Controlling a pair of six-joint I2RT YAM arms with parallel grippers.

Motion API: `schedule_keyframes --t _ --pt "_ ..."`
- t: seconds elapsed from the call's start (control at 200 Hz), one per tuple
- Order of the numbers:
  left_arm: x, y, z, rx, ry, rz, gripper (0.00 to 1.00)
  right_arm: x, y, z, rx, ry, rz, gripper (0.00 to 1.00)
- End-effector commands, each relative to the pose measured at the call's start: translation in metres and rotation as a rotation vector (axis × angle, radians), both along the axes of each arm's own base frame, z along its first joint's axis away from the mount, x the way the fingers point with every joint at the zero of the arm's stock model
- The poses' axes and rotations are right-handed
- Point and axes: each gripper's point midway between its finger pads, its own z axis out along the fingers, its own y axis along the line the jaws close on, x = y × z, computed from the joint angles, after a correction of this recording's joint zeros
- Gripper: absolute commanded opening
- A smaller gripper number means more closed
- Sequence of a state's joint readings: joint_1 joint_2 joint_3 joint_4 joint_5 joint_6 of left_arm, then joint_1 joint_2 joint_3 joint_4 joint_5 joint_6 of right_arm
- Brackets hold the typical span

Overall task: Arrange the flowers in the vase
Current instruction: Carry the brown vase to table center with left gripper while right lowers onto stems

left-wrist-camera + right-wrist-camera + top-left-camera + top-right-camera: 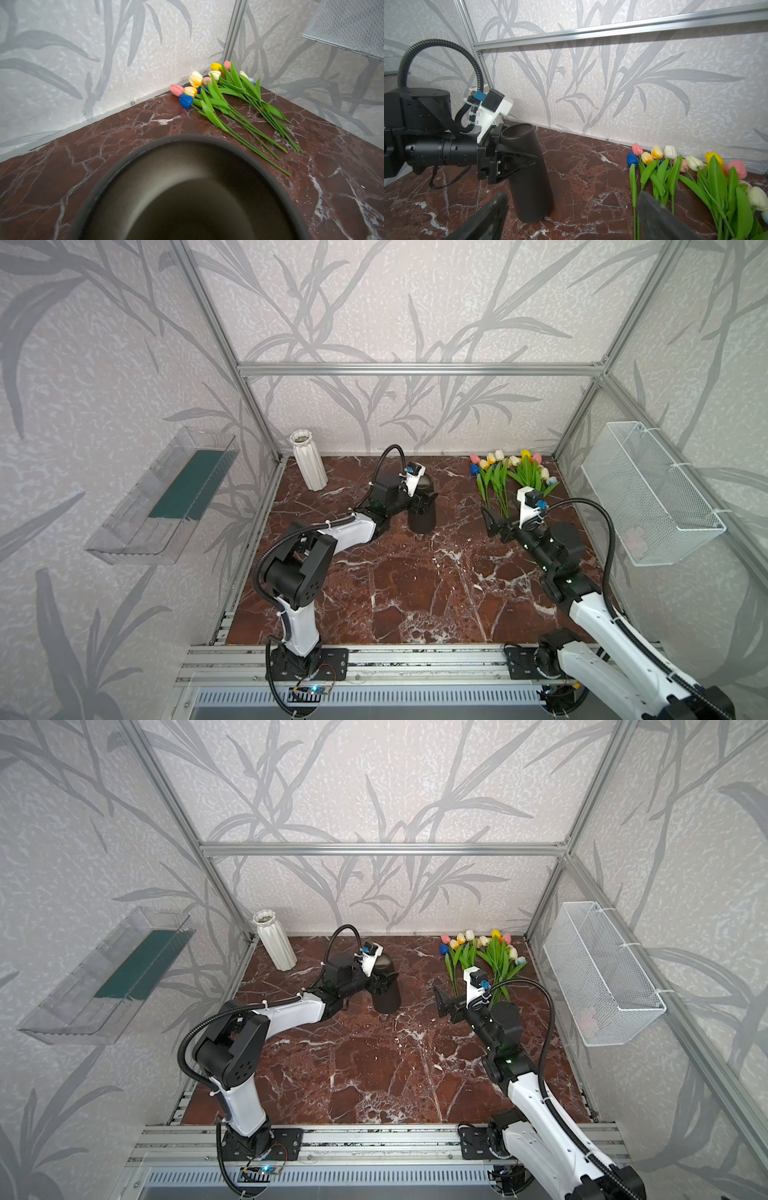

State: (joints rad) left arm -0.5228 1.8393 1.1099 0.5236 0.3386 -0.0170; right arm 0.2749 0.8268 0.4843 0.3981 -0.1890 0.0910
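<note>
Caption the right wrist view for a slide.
Left gripper grips the black vase near its rim; tulips lie on the marble table.

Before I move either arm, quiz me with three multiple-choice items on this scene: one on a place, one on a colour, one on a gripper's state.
1. Where are the flowers?
A in the clear wall tray; B lying on the table, back right; C in the wire basket.

2. What colour is the vase that the left gripper clasps?
A white; B blue; C black.

3. The right gripper is:
A open and empty; B shut on a stem; C shut on the vase.

Key:
1 B, the stems lie flat on the marble.
2 C, its body is black in the right wrist view.
3 A, its jaws stand wide apart with nothing between them.
</note>
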Motion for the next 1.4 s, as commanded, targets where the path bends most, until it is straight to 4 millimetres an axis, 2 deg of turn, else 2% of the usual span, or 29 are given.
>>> schedule_keyframes --t 0.0,0.11,0.255,0.27,0.305,0.375,0.46,0.535,0.665,0.85,0.91,1.02,1.09,1.18,1.245,1.3,1.365,1.395 --pt "0.002 -0.004 0.052 -0.05 -0.174 -0.023 0.09 0.0 -0.004 -0.009 0.019 0.071 -0.028 0.97" --pt "-0.004 -0.012 0.049 -0.02 -0.197 -0.032 0.1 0.002 -0.006 -0.01 0.007 0.076 -0.041 0.97" --pt "-0.01 -0.019 0.046 0.032 -0.234 -0.028 0.16 0.008 -0.003 -0.008 -0.011 0.085 -0.036 0.96" --pt "-0.011 -0.02 0.045 0.036 -0.234 -0.028 0.19 0.009 -0.003 -0.008 -0.01 0.086 -0.034 0.97" --pt "-0.011 -0.02 0.045 0.04 -0.24 -0.023 0.33 0.011 -0.002 -0.008 -0.012 0.091 -0.032 0.97" --pt "-0.015 -0.021 0.046 0.043 -0.251 -0.031 0.45 0.015 0.0 -0.008 -0.012 0.105 -0.031 0.97" --pt "-0.017 -0.019 0.05 0.035 -0.267 -0.019 0.76 0.019 0.001 -0.009 -0.017 0.119 -0.029 0.97" --pt "-0.019 -0.018 0.055 0.03 -0.278 -0.02 0.89 0.022 0.001 -0.01 -0.021 0.134 -0.034 0.97" --pt "-0.022 -0.014 0.065 0.036 -0.291 -0.018 0.99 0.025 -0.001 -0.011 -0.033 0.156 -0.05 0.97" --pt "-0.031 -0.008 0.087 0.033 -0.315 -0.016 0.99 0.031 -0.004 -0.016 -0.056 0.219 -0.078 0.97" --pt "-0.036 -0.005 0.104 0.019 -0.33 -0.016 1.0 0.037 -0.012 -0.021 -0.06 0.265 -0.132 0.97" --pt "-0.058 -0.002 0.148 -0.028 -0.374 -0.046 1.0 0.055 -0.025 -0.042 -0.096 0.417 -0.203 0.95" --pt "-0.076 0.002 0.178 -0.056 -0.424 -0.024 0.99 0.067 -0.029 -0.061 -0.155 0.522 -0.237 0.86" --pt "-0.11 0.001 0.201 -0.084 -0.463 -0.058 1.0 0.081 -0.039 -0.087 -0.232 0.664 -0.305 0.68" --pt "-0.132 0.003 0.204 -0.123 -0.465 -0.073 0.99 0.09 -0.047 -0.102 -0.251 0.738 -0.338 0.59" --pt "-0.147 0.008 0.2 -0.165 -0.447 -0.085 0.94 0.099 -0.054 -0.117 -0.257 0.802 -0.355 0.53" --pt "-0.158 0.017 0.186 -0.197 -0.408 -0.078 0.94 0.108 -0.057 -0.135 -0.259 0.878 -0.349 0.43" --pt "-0.16 0.021 0.172 -0.199 -0.383 -0.069 0.94 0.111 -0.059 -0.144 -0.263 0.914 -0.348 0.41"
